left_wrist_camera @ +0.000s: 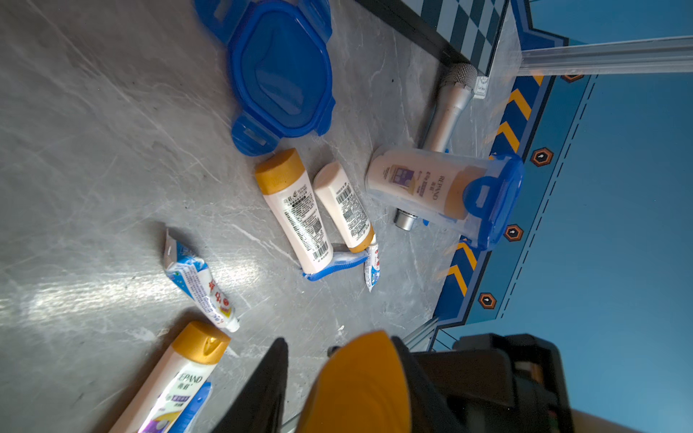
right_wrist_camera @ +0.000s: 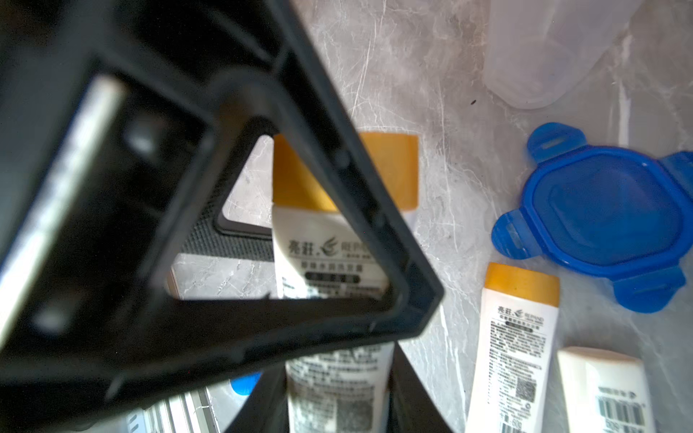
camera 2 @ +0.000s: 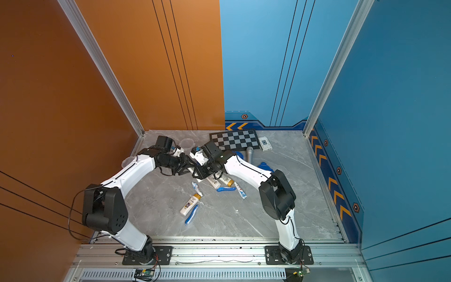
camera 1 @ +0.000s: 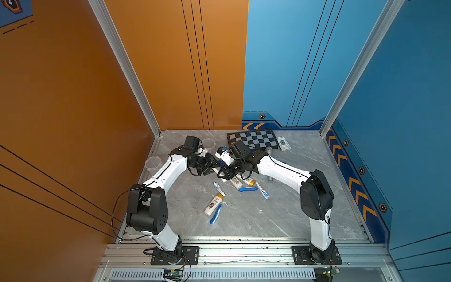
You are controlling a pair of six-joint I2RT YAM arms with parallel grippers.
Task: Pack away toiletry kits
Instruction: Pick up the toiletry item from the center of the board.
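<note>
My right gripper (right_wrist_camera: 337,375) is shut on the body of a white bottle (right_wrist_camera: 326,240) with an orange cap (left_wrist_camera: 360,382), held above the table's middle. My left gripper (left_wrist_camera: 339,345) stands round that cap, open, with a gap on one side. In both top views the two grippers meet tip to tip (camera 1: 217,171) (camera 2: 192,169). Loose on the table lie a bottle (camera 1: 214,203), two more bottles (camera 1: 235,182) (camera 1: 250,181), blue toothbrushes (camera 1: 216,214) (camera 1: 247,188) and toothpaste tubes (camera 1: 218,186) (camera 1: 263,191). A lidded clear cup (left_wrist_camera: 442,187) holding a bottle stands upright.
Two lidless clear cups (camera 1: 153,163) (camera 1: 208,142) stand at the back left. A loose blue lid (left_wrist_camera: 281,71) lies near the bottles. The silver microphone (left_wrist_camera: 450,108), the chessboard (camera 1: 252,138) and a small card box (camera 1: 283,142) lie at the back.
</note>
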